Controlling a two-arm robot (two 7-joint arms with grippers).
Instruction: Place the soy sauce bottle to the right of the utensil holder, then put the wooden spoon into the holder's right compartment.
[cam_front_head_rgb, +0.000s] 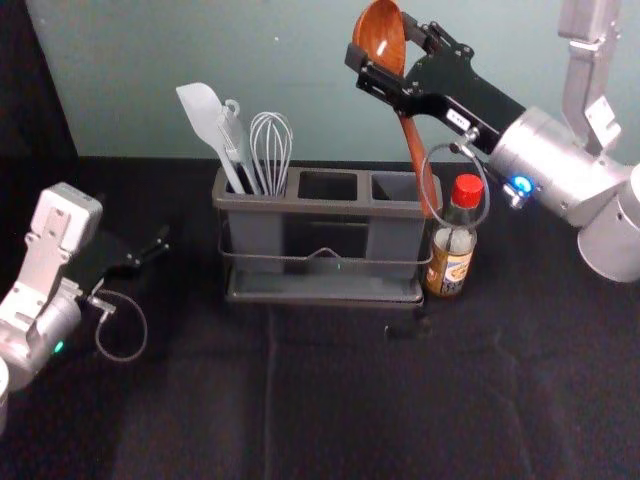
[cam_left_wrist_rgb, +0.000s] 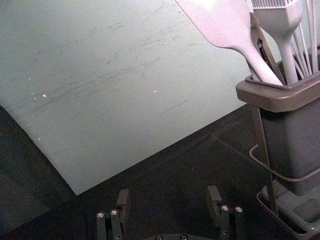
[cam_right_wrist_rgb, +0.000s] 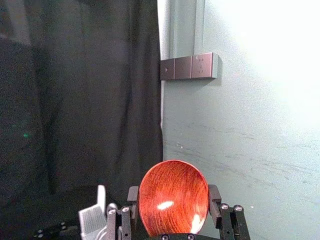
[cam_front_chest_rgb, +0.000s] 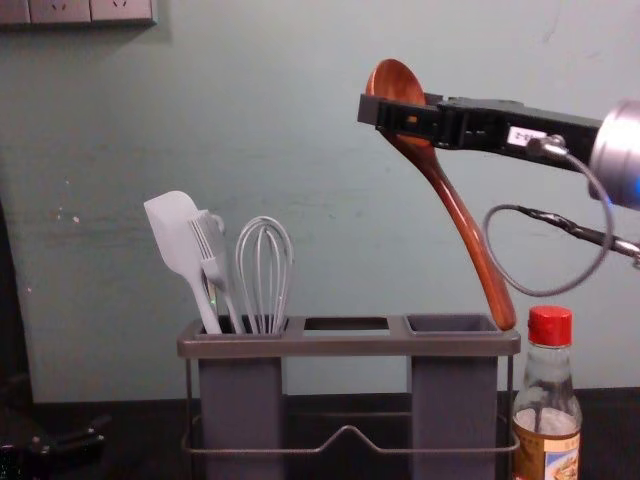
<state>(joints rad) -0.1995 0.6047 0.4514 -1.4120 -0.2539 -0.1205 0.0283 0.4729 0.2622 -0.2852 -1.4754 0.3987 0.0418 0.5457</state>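
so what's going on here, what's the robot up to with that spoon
The right gripper has the wooden spoon by its bowl, up above the right end of the utensil holder. The handle slants down to the rim there, but its tip does not look to be inside the right compartment. The soy sauce bottle already stands to the right of the holder. The left gripper is open and empty, off to the holder's left.
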